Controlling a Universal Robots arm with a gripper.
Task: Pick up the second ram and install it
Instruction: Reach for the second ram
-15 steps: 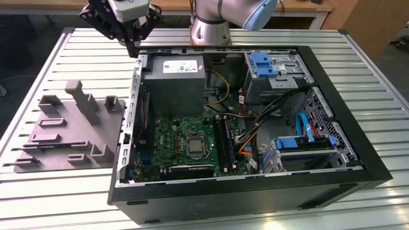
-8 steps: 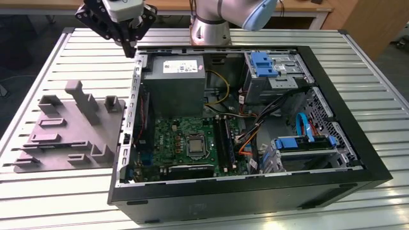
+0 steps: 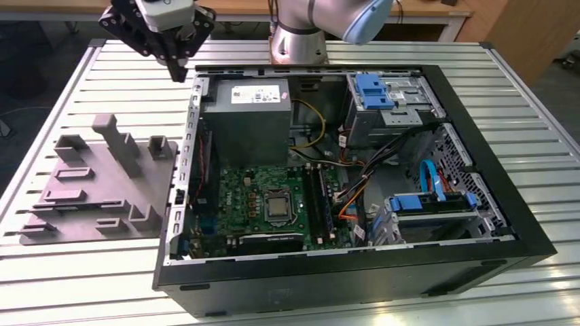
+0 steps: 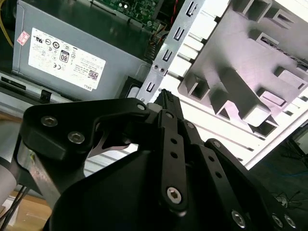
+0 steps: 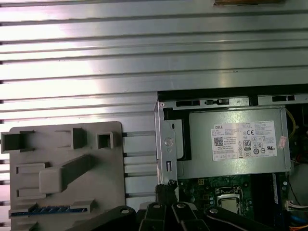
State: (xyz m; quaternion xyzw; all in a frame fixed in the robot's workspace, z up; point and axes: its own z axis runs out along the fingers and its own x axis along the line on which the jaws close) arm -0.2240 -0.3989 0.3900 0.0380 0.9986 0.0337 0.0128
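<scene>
Black linkage fingers of the claw are clenched, tips pressed together with nothing between them. It hangs in the air with its tips pointing down, clear of everything beneath it. Nearest to it is the side wall of the open computer case, at the corner where the grey power supply sits. Further inside the case, the green motherboard lies past the power supply. On the claw's other side, away from the case, the grey fixture tray rests on the slatted metal table. The second ram lies well apart from the claw in a long slot of that tray. It shows as a thin blue strip. Its long axis runs square to the case's side wall, with one end pointing towards the case.
</scene>
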